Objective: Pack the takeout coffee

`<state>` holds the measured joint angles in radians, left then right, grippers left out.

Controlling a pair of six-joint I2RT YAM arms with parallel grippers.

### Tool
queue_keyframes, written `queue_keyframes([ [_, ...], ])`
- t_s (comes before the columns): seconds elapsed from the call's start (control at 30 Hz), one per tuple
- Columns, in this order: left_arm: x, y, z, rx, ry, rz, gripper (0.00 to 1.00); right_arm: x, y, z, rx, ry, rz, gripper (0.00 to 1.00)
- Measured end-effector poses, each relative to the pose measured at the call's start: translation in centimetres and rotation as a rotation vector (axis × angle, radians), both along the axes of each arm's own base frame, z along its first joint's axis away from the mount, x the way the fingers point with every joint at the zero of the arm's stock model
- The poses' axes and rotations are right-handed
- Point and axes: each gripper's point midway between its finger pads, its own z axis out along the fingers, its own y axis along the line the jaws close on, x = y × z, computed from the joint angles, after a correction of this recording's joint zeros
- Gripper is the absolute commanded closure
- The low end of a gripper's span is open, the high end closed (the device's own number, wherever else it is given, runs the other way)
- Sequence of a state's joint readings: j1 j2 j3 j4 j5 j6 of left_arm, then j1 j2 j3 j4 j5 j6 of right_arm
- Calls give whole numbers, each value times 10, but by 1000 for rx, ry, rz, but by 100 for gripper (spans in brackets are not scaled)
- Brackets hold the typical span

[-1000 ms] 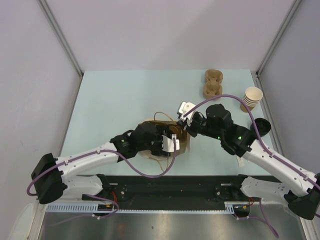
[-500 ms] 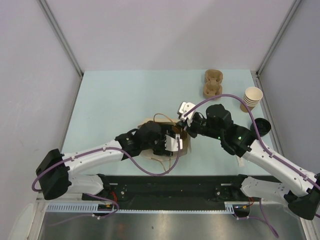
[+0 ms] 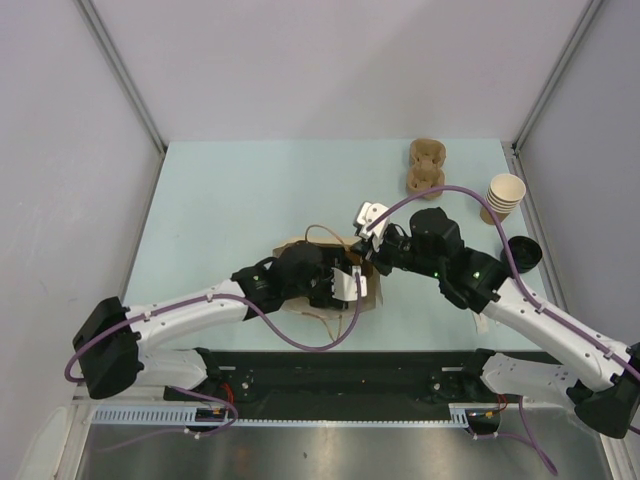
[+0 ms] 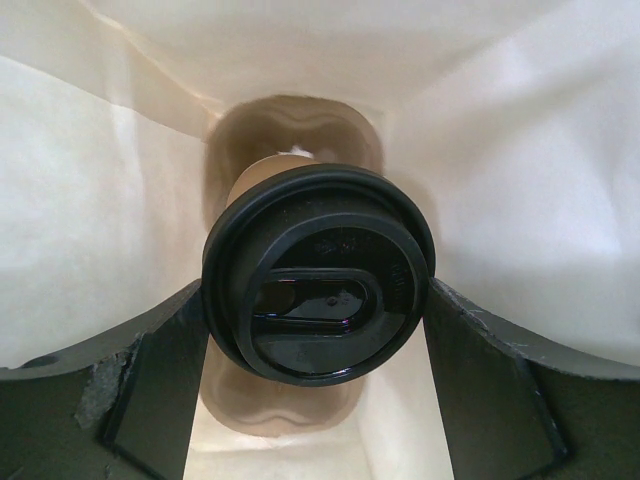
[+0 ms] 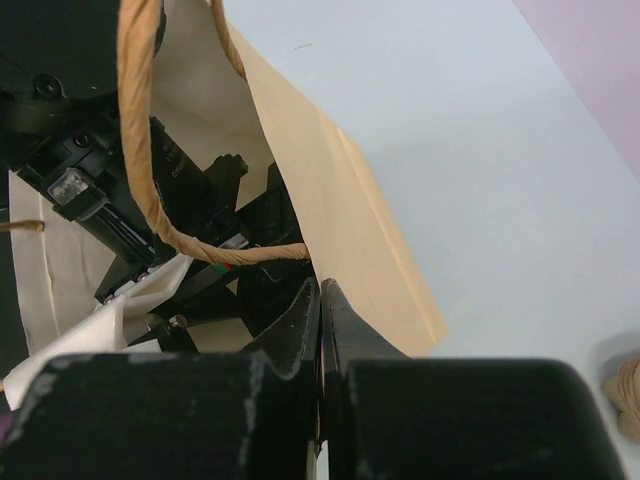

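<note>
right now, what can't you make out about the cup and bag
- Cup body: left wrist view, mostly hidden under its black lid.
- Left hand: fingers flank the lid; touching or not, unclear.
- Bag: top view, mostly covered by both arms.
- Brown shape under the cup: left wrist view, mostly blocked by the cup.

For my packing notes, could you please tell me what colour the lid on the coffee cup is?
The lid is black, clearest in the left wrist view.

The lid (image 4: 318, 275) shone, glossy black plastic, over a matt brown paper coffee cup (image 4: 262, 172). The bag (image 4: 520, 200) was soft, creased paper, its handle (image 5: 140, 150) rough twisted paper cord; the worktop (image 3: 230, 190) looked smooth and matt.
</note>
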<state>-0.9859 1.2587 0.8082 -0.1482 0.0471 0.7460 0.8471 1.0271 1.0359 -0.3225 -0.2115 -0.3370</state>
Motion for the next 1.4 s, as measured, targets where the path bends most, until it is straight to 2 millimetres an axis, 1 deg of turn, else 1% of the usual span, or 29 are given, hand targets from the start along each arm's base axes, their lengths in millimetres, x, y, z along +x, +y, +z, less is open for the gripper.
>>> queue_keyframes([
  [0.2, 0, 0, 5, -14, -9, 0, 83, 0, 2, -1, 2, 6, 5, 100],
  [0.43, 0, 0, 5, -13, -5, 1, 83, 0, 3, -1, 3, 6, 8, 100],
  [0.7, 1, -1, -10, 20, 17, 1, 83, 0, 3, -1, 3, 5, 7, 100],
  [1.0, 5, -5, -19, 45, 60, 6, 83, 1, 3, 1, 7, -2, 6, 100],
  [1.13, 11, -6, -23, 63, 109, 19, 84, 5, 3, 4, 11, -20, -7, 100],
  [1.4, 16, -7, -28, 91, 168, 13, 84, 19, -2, 4, -1, -53, -55, 100],
])
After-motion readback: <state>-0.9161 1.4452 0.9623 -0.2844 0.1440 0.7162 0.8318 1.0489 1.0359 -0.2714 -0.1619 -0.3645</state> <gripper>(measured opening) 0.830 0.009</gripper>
